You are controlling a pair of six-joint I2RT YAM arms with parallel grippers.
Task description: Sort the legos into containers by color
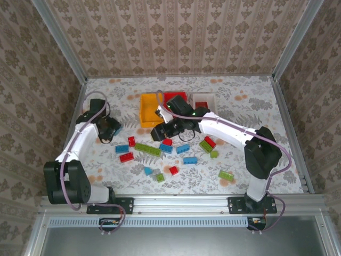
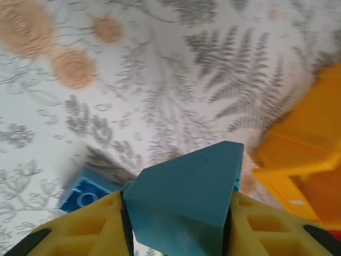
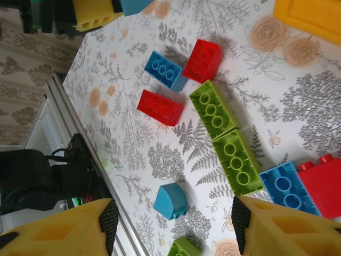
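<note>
My left gripper is shut on a teal-blue lego, held well above the table left of the orange-yellow container; from above, that gripper is at the left. My right gripper is open and empty, hovering by the front edge of the orange-yellow container; from above, it hangs over the spread of legos. Two long green legos, red legos and blue legos lie on the table. The orange-yellow, red and white containers stand in a row at the back.
A blue lego lies on the table just left of my left fingers. More legos lie nearer the front: teal, green, red, green. A metal rail edges the table's front.
</note>
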